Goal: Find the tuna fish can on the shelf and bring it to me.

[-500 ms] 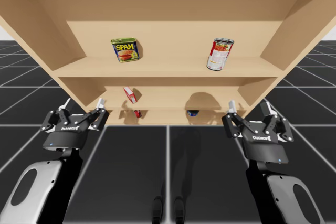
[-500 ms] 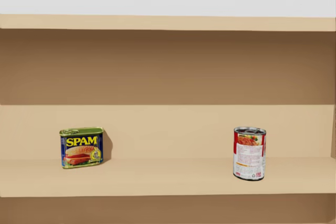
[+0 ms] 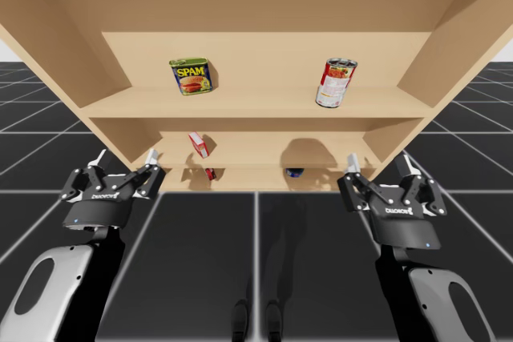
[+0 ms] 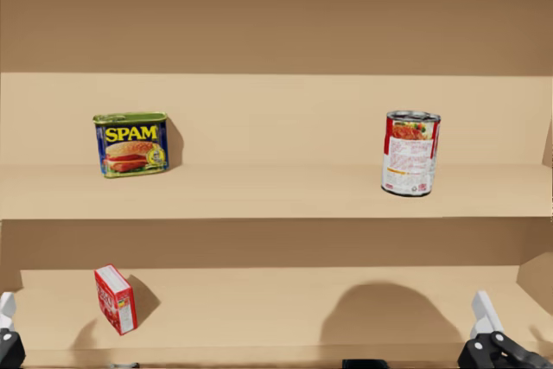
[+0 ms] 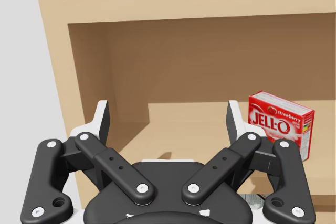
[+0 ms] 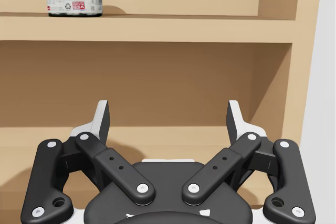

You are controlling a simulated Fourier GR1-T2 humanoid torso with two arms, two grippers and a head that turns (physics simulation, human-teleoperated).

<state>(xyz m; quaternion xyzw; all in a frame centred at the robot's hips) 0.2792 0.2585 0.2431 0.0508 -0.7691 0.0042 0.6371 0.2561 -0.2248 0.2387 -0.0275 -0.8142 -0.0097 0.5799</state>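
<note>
While both arms hang low in front of the shelf (image 3: 256, 106), this reads as the search step, with nothing picked yet. Left gripper (image 3: 127, 164) is at lower left of the high view, fingers spread wide with nothing between them. Right gripper (image 3: 378, 166) at lower right is the same: spread, empty. Top board holds a blue-and-yellow rectangular can (image 4: 131, 143) at left centre of the head view and a red-and-white round can (image 4: 410, 152) at right centre, upright, well apart. Neither looks like tuna. Second board has a red box (image 4: 115, 299) standing at lower left; in the left wrist view it sits ahead of the gripper, off to one side of its fingers. Best candidate for the target is a small dark-blue thing (image 3: 295, 171) just right of centre in the high view. It sits below the second board's front edge, so seemingly one level lower, but it's too small to confirm as a can. A small red thing (image 3: 209, 173) sits to its left; can't identify it. Next, as I judge it: tip the head lower to confirm the candidate. Then send in the right arm, which is nearer, low under the second board with fingers wide, and close on the can's sides. Clearance looks tight, so go in level.
</note>
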